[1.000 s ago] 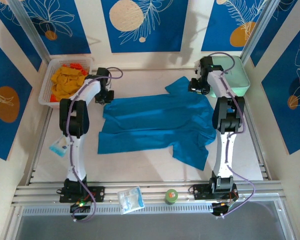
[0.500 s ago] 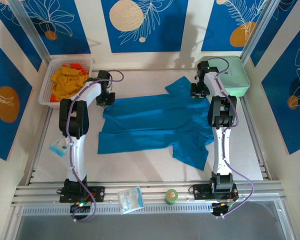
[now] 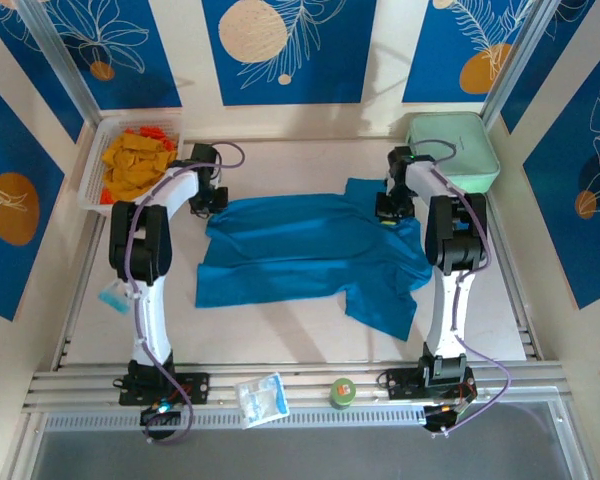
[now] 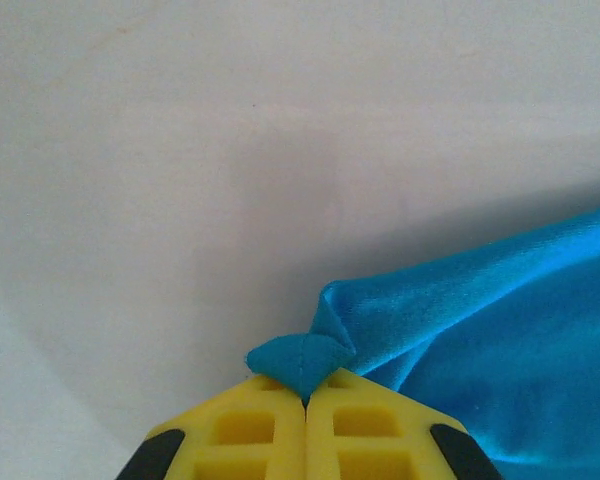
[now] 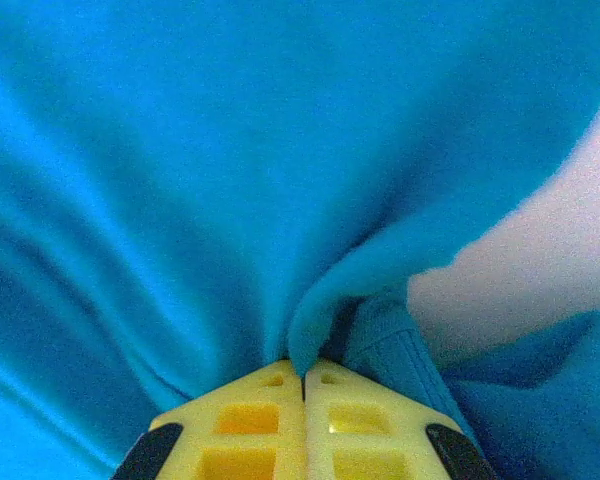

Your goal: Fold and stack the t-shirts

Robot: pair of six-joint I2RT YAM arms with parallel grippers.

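Top external view: the teal-blue t-shirt (image 3: 310, 255) lies rumpled across the middle of the pale worktop (image 3: 280, 335). It is soft plain cloth, and one short sleeve trails toward the near right. My left fingers (image 3: 212, 197) are at its far left corner, pressed together on a small peak of cloth, as the left wrist view shows. My right fingers (image 3: 388, 208) are at its far right edge, closed on a bunched fold. Just beyond them sits a mint-green open plastic bin, empty. A white slotted basket (image 3: 92, 170) of orange and yellow cloth fills the far left corner. A clear packet (image 3: 261, 397) lies on the near rail, its print too small to read. Bare worktop runs along the shirt's near and far edges.
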